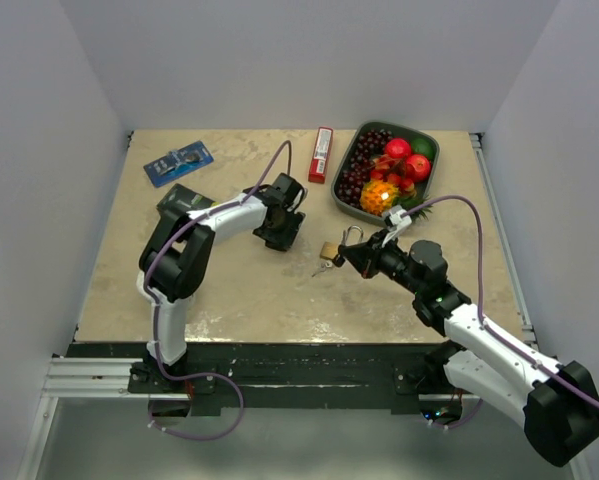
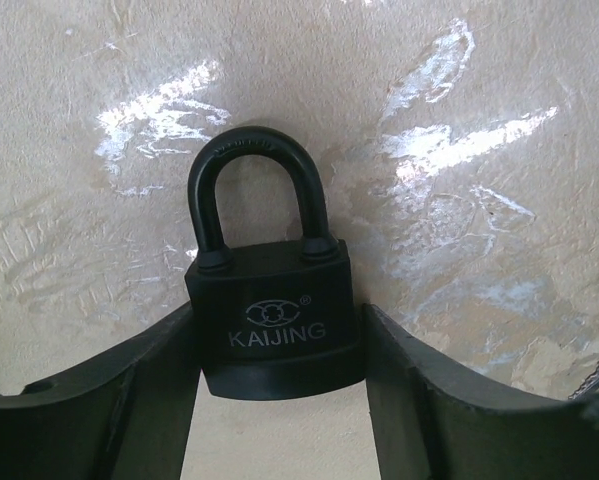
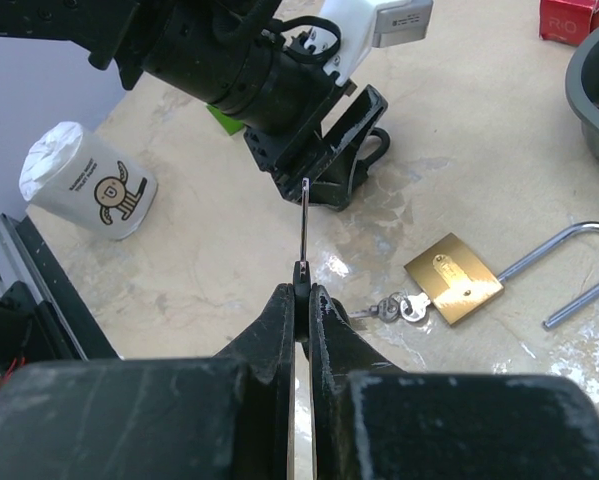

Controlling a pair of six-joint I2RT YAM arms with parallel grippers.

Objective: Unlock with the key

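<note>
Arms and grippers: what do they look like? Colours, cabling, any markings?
Both arms mix white link shells with black joint housings. A purple-grey cable loops along each, from base to wrist. The left gripper and right gripper are matte black with thick, tapering fingers. A white block sits on each wrist. No legible markings on either arm. Bases are bolted to a black rail.

Plain pale grey walls point(image 1: 309, 60) on three sides — no window in view; beige, marbled bench point(image 1: 239, 290) boxed between them, glossy, catching white glare in patches; dark strip point(image 1: 309, 360) along the near edge; aluminium rail point(image 1: 89, 378) at lower left; another rail point(image 1: 499, 215) down the right side.
</note>
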